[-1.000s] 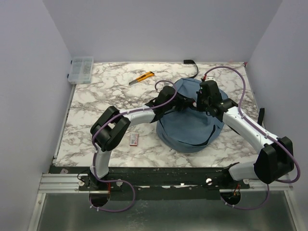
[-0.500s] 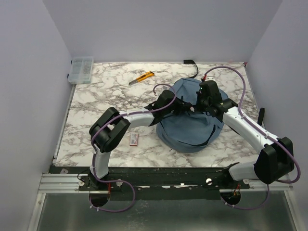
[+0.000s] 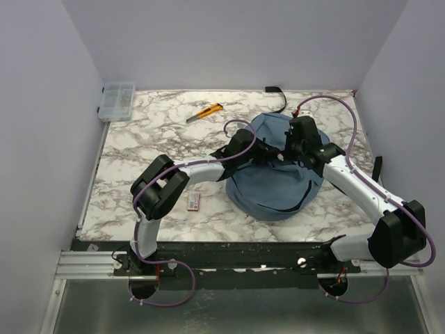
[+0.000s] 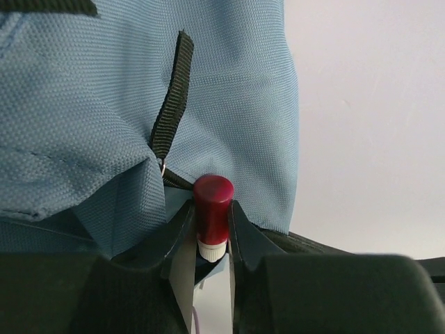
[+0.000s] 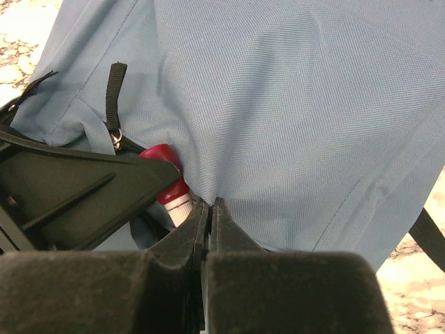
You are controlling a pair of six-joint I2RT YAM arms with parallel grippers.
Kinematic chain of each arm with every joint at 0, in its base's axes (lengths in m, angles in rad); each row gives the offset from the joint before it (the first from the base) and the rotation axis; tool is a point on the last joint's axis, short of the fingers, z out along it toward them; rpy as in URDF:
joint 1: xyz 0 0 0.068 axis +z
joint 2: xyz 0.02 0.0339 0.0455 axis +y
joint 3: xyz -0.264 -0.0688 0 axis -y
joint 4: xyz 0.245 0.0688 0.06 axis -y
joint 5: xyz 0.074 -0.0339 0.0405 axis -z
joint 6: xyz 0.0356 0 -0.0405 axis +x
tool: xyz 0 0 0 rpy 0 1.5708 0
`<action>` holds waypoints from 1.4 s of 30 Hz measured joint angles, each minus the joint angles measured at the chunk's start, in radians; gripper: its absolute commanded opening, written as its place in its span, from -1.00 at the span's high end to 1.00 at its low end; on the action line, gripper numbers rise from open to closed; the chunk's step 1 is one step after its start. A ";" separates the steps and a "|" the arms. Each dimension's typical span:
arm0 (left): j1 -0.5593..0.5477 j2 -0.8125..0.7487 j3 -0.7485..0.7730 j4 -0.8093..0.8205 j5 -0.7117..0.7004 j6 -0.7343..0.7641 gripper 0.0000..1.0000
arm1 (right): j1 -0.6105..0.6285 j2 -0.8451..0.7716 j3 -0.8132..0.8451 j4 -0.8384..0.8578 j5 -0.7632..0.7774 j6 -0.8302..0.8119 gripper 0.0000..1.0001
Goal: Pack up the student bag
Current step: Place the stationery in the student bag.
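The student bag (image 3: pixel 274 182), a rounded dusty-blue backpack with black straps, lies right of the table's centre. My left gripper (image 4: pixel 211 226) is starting to open around a small stick with a red cap and white base (image 4: pixel 211 209), its cap against the bag's fabric (image 4: pixel 104 104) beside a black zipper pull (image 4: pixel 170 104). My right gripper (image 5: pixel 209 207) is shut, pinching the bag's fabric (image 5: pixel 292 104) right next to the red-capped stick (image 5: pixel 169 186). In the top view both grippers, left (image 3: pixel 271 157) and right (image 3: pixel 290 154), meet on the bag's upper part.
A yellow utility knife (image 3: pixel 206 112) lies behind the bag. A clear compartment box (image 3: pixel 117 101) stands at the back left corner. A small pink and white card (image 3: pixel 193 202) lies near the left arm's elbow. A black strap (image 3: pixel 278 96) trails to the back edge.
The left gripper has moved slightly down and begun to open. The right arm has barely moved.
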 measured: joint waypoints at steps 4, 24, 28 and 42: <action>-0.004 0.000 0.000 0.002 0.010 0.001 0.19 | 0.000 0.000 0.000 0.000 0.000 0.000 0.99; 0.003 -0.090 -0.053 -0.053 0.091 0.311 -0.27 | 0.002 -0.016 0.015 0.000 0.000 -0.011 0.99; 0.007 -0.105 -0.020 -0.119 0.124 0.415 -0.31 | 0.002 -0.016 0.015 0.000 0.000 -0.011 0.99; 0.168 -0.510 -0.138 -0.320 0.315 0.734 -0.54 | 0.002 -0.045 -0.045 0.031 -0.001 -0.014 0.99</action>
